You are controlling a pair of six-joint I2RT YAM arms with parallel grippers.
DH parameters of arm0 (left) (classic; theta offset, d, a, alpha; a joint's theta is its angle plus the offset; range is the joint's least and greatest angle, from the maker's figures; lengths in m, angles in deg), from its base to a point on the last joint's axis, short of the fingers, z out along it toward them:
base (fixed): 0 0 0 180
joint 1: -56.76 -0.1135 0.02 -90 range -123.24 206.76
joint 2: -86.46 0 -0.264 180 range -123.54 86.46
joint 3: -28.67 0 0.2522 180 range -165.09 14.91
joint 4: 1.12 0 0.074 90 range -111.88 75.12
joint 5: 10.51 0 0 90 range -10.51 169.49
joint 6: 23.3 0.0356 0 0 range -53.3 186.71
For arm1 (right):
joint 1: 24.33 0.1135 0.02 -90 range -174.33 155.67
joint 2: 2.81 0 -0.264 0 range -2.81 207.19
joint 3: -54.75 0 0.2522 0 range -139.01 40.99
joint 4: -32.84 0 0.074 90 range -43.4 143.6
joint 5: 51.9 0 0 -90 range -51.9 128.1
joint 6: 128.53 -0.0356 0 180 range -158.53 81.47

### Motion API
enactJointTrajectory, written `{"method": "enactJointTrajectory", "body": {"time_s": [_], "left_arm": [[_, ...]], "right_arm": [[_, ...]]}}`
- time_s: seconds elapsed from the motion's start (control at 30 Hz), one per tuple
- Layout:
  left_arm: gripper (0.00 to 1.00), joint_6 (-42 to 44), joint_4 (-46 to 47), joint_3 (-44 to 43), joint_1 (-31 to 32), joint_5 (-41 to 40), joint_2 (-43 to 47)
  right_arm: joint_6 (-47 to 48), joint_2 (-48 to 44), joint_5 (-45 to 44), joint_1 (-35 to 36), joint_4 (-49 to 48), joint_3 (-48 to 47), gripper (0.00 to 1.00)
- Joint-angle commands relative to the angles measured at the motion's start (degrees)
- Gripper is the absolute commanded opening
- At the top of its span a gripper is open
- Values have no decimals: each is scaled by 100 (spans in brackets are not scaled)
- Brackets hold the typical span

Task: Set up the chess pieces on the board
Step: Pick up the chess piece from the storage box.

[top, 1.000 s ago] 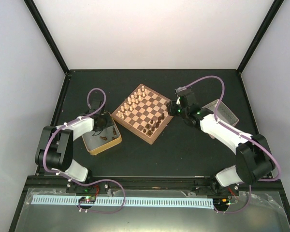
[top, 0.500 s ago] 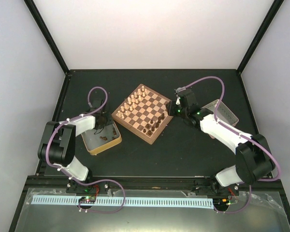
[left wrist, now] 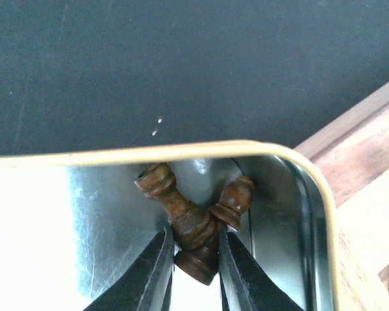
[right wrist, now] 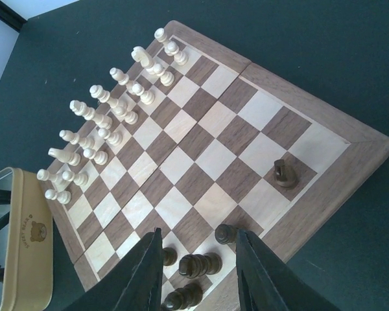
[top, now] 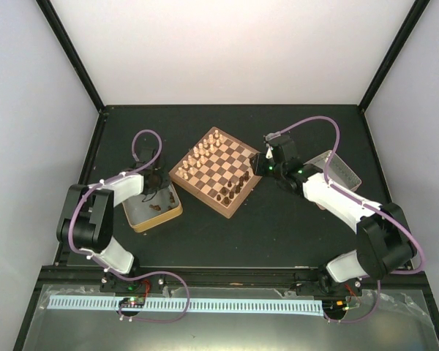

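Left wrist only, left jaws pinching dark chess piece (left wrist: 185,220), right jaws spread

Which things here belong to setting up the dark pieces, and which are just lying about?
Job: board; dark chess pieces on it; yellow-rimmed tin holding more; dark piece gripped by left gripper; right gripper, open at the board's edge.
Lying about: cream chessmen, already lined up; metal tray on the right.
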Motion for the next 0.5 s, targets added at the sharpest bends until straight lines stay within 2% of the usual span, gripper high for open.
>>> {"method": "enactJointTrajectory", "body": {"time_s": [0.0, 0.33, 0.47], "left_arm": [[15, -3, -269, 80, -14, 267, 427], [15, 117, -753, 391, -14, 632, 1608], [15, 225, -743, 508, -19, 871, 2161]], "right_arm": [[-92, -94, 246, 2, -122, 3, 32], [-296, -173, 1323, -3, -299, -53, 33], [-341, -119, 1957, 17, -513, -56, 38]]}}
